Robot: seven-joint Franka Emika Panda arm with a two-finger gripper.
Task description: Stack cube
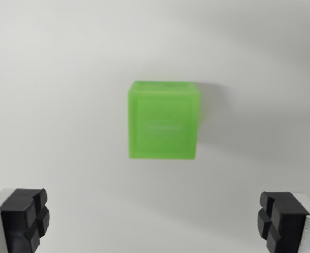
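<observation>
Wrist view: one black finger pad (23, 219) at lower left, green cube (163, 120) alone mid-frame on the white tabletop (55, 79), second pad at lower right. Fingers (155, 221) spread wide, holding nothing, touching nothing; a good grasp likely means centring over the cube before descending.

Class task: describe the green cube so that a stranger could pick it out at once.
Start from the plain white surface filling the wrist view. Near its centre, above the two black fingertip pads, sits a translucent bright green plastic cube, the only coloured object there.
</observation>
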